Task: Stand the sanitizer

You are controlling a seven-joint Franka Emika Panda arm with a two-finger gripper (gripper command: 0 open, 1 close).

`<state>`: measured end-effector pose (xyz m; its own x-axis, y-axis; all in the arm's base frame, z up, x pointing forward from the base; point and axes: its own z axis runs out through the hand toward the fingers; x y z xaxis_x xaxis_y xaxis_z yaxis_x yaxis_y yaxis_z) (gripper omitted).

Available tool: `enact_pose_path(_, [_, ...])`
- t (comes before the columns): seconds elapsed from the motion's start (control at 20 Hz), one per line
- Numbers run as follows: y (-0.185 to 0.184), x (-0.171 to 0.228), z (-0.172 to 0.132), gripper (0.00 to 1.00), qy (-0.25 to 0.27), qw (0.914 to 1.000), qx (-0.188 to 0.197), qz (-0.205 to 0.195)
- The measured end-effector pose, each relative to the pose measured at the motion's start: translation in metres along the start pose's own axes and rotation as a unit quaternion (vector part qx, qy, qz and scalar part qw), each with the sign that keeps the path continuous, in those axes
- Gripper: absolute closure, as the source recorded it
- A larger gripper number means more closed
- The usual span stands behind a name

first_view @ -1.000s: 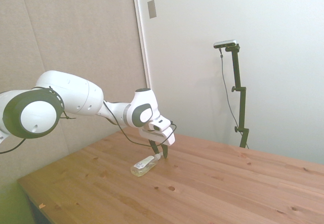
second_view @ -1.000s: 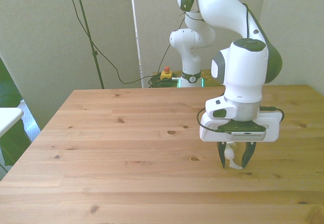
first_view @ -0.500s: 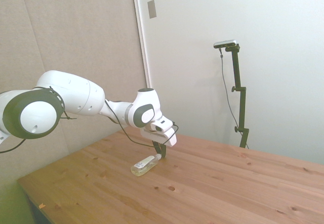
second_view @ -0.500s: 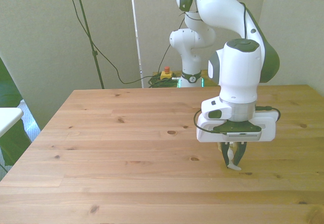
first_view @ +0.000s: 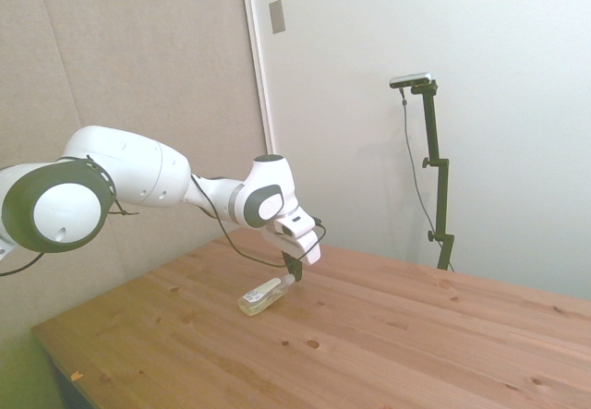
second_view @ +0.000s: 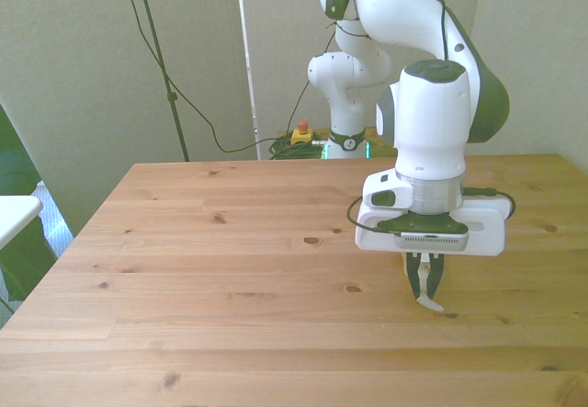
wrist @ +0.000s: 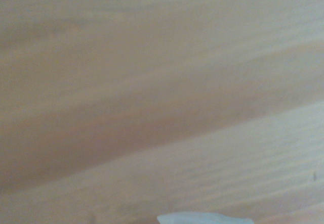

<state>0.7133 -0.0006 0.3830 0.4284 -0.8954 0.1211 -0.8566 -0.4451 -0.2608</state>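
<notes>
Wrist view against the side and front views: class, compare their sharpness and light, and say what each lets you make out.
Wrist view: blurred, only soft wood grain and a pale sliver of the sanitizer. Side view: washed out and hazy, yet the sanitizer reads clearly, tilted with its pump end raised. Front view: sharpest, evenly lit, the gripper with jaws shut on the pump top.

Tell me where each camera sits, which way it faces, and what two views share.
Side view: off one side of the table, looking across; the arm enters from the picture's left.
Front view: across the table, facing the robot's base; the arm, wrist and pincer show.
Wrist view: on the wrist, looking down at blurred wood; no robot parts.
Side and front views share the pincer shut on the sanitizer's white top.
</notes>
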Motion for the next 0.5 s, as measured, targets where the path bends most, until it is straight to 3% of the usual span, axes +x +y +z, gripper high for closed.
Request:
enact_pose_path(0.25, [-0.002, -0.012, -0.051, 1.00, 0.113, 0.9911, 0.061, 0.035])
enact_pose_path(0.5, [0.017, -0.017, -0.086, 1.00, 0.227, 0.9673, 0.087, 0.072])
